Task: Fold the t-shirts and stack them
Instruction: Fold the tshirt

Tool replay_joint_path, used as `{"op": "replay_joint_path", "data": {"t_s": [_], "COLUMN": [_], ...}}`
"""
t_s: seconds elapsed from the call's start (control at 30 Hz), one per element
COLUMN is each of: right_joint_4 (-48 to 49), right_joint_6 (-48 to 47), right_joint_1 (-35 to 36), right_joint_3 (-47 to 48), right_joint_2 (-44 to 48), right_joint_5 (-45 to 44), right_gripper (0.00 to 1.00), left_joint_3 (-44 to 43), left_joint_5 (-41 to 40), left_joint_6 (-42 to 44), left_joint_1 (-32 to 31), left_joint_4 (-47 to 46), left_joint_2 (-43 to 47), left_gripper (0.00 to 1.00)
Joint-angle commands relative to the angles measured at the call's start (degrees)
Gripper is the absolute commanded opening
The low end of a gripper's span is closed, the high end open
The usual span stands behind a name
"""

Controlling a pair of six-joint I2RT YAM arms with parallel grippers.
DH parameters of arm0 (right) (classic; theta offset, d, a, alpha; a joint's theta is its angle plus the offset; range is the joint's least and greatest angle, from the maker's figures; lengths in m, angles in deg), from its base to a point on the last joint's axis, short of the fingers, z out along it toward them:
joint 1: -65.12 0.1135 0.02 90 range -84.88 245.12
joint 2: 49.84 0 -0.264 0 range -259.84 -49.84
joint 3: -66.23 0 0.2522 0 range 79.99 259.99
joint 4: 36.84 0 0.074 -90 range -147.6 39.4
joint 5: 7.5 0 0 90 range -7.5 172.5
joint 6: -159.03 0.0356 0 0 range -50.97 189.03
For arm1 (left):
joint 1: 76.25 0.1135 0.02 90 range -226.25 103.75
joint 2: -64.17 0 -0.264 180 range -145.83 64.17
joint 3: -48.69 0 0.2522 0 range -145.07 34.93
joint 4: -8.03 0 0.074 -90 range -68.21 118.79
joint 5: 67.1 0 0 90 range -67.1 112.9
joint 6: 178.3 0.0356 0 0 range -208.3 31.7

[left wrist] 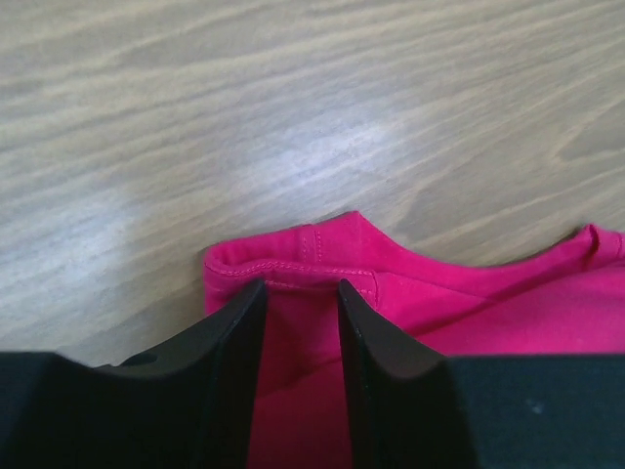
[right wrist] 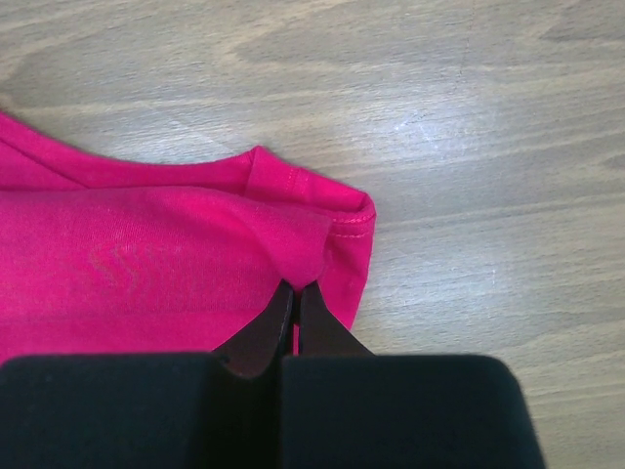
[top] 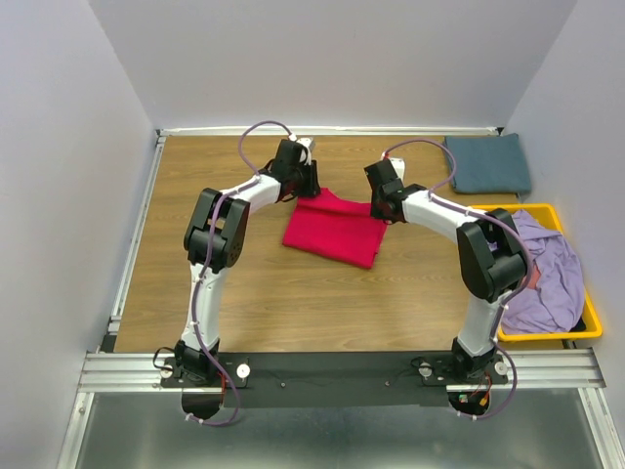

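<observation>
Top view: a slate-blue t-shirt point(top: 488, 163) is laid folded at the counter's point(top: 244, 283) far right corner. The crimson t-shirt point(top: 334, 228) is half-folded mid-counter, and a lavender t-shirt point(top: 547, 278) is left in the yellow bin point(top: 547, 335).
Left wrist: left fingers point(left wrist: 246, 315) are spread astride crimson cloth.
Right wrist: right fingers point(right wrist: 296, 305) are pinched on its edge.

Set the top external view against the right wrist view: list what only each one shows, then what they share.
Only the top external view: both arms whole, the left gripper at the far edge of the crimson shirt, a folded blue-grey shirt in the far right corner, and a lavender shirt heaped in the yellow bin.
Only the right wrist view: the right gripper, its fingers pressed together on a pinched-up fold near the stitched hem corner.
Both: the crimson shirt lying on the wooden table.
</observation>
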Motion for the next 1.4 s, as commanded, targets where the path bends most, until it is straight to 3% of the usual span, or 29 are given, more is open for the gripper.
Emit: {"op": "replay_joint_path", "data": {"t_s": [0.0, 0.33, 0.57, 0.93, 1.0, 1.13, 1.17, 1.37], "right_joint_4": [0.94, -0.37, -2.74, -5.3, -5.3, -5.3, -5.21, -5.21], "right_joint_6": [0.13, 4.52, 7.51, 9.01, 8.22, 5.23, 4.35, -3.11], "right_joint_1": [-0.15, -0.15, -0.15, -0.59, -0.59, -0.68, -0.59, -0.68], "right_joint_3": [-1.23, -3.95, -5.18, -5.1, -4.31, -0.89, 0.69, 4.74], "right_joint_2": [-0.89, 5.26, 8.16, 5.01, 3.6, 2.1, 2.19, 5.43], "right_joint_5": [0.54, -5.09, -8.25, -9.83, -9.75, -8.34, -7.38, -2.47], "right_gripper": [0.01, 0.01, 0.01, 0.01, 0.05, 0.39, 0.43, 0.49], "left_joint_3": [-0.88, 2.99, 4.49, 4.93, 4.58, 4.31, 4.14, 5.54], "left_joint_5": [-0.56, -0.74, -0.74, -0.83, -0.92, -2.58, -3.02, -7.68], "left_joint_6": [-2.51, -7.17, -7.26, -7.79, -7.87, -7.96, -7.96, -9.1], "left_joint_1": [0.68, 2.53, 2.53, 2.53, 2.62, 2.88, 2.97, 4.81], "left_joint_4": [3.13, 2.52, 2.52, 2.17, 1.99, 1.64, 1.64, 1.55], "left_joint_2": [-2.93, -1.62, -1.44, -0.74, -0.38, 3.12, 4.09, 14.02], "left_gripper": [0.43, 0.42, 0.24, 0.24, 0.32, 0.55, 0.64, 0.83]}}
